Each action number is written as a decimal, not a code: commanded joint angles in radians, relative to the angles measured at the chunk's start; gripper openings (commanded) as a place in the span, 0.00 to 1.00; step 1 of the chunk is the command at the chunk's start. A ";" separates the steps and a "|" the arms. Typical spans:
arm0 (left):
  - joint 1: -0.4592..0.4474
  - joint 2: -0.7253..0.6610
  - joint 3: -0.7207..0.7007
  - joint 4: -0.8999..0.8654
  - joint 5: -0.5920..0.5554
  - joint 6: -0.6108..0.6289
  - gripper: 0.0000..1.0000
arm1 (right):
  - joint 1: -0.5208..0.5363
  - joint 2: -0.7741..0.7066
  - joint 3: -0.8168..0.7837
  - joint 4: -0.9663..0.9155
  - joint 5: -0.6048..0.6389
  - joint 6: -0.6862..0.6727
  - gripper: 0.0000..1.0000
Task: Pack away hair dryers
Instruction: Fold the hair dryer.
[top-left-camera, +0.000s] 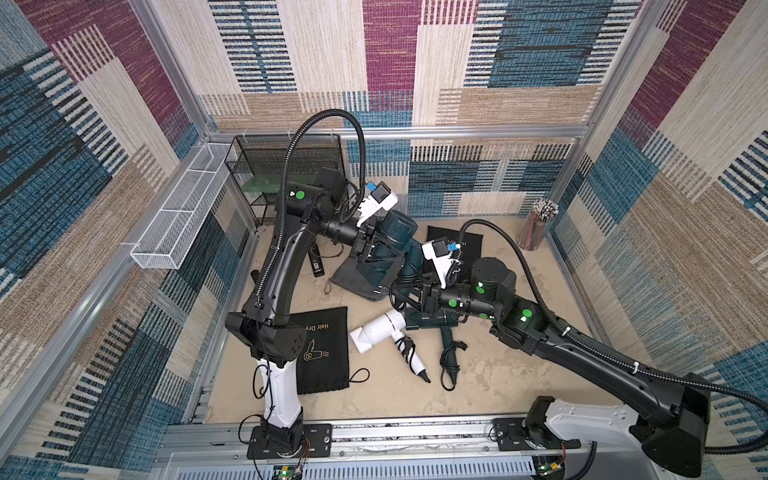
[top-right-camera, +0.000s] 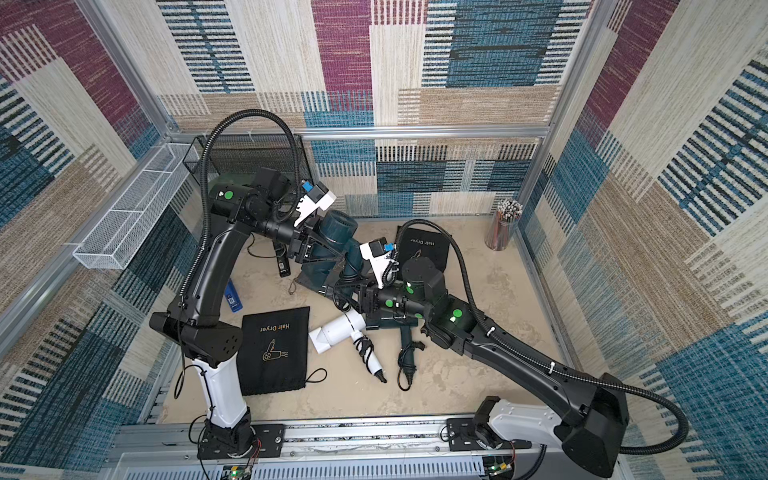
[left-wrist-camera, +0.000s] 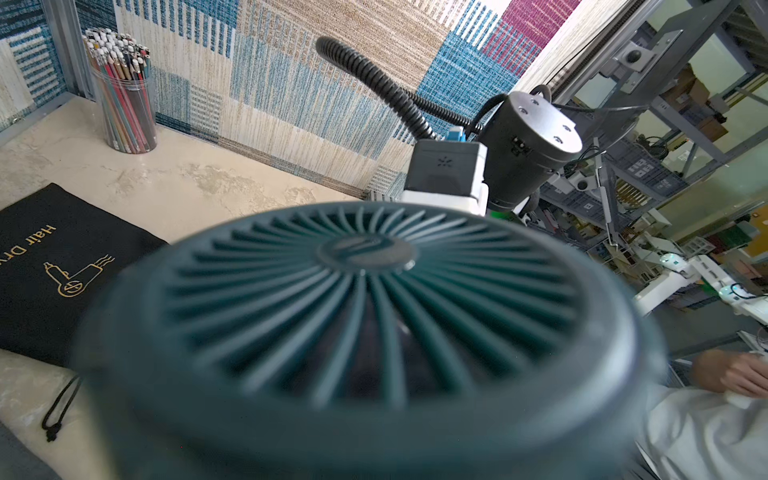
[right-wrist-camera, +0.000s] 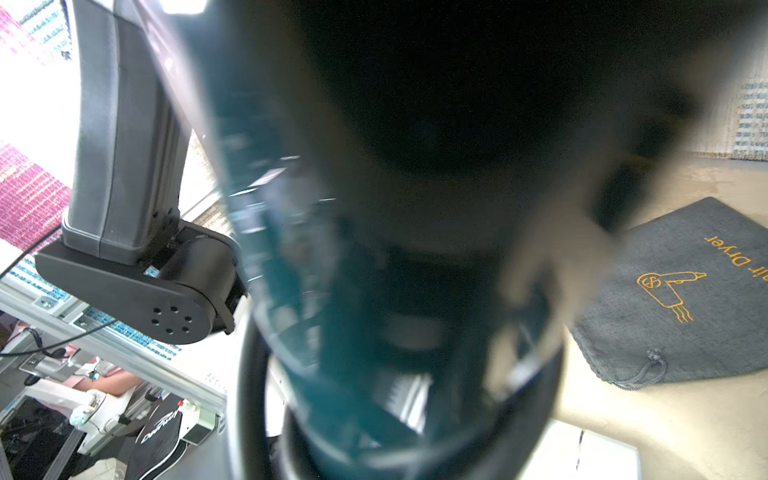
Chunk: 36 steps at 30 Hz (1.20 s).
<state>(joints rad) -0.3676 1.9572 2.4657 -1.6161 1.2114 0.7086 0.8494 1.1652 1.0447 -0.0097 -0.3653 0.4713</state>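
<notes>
- The held teal dryer (top-left-camera: 400, 226) hangs in the air above the grey pouch (top-left-camera: 347, 276), over the far middle of the table (top-left-camera: 498, 374). Its barrel is fat and smooth, so I judge it could roll or slide in the grip and drop.
- The grey pouch lies flat and nothing appears to hold its mouth open. Pushed down now, the dryer would likely shove or crumple the fabric rather than go in.
- The dryer's black cord loops close to the right gripper (top-left-camera: 397, 286) and could snag on the fingers or drag across the table.
- The two wrists work very near each other, so a small swing could knock them together.
- The right arm passes high over the second teal dryer (top-left-camera: 446, 334), which lies beside the white dryer (top-left-camera: 380, 330) mid-table. Only a deep dip could bump either one.
- The left gripper (top-left-camera: 380, 253) is spread fairly wide and clamped across the held teal dryer's barrel. In the left wrist view the rear grille fills the frame.
- The right gripper sits at the handle end of the same dryer. The right wrist view is a teal and black blur, so I cannot tell whether its jaws grip the handle or the cord.
</notes>
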 joint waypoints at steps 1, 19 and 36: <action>-0.014 0.009 -0.009 -0.145 0.016 -0.013 0.00 | 0.020 0.007 0.008 0.477 -0.060 -0.024 0.00; -0.015 0.022 0.001 -0.145 0.026 -0.035 0.00 | 0.053 0.064 0.053 0.466 -0.034 -0.037 0.00; -0.013 0.014 0.097 -0.145 0.007 -0.050 0.00 | 0.010 -0.089 -0.054 -0.053 0.262 -0.048 0.78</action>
<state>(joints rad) -0.3798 1.9701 2.5519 -1.6165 1.1801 0.6792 0.8627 1.0931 1.0088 -0.0341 -0.1398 0.4042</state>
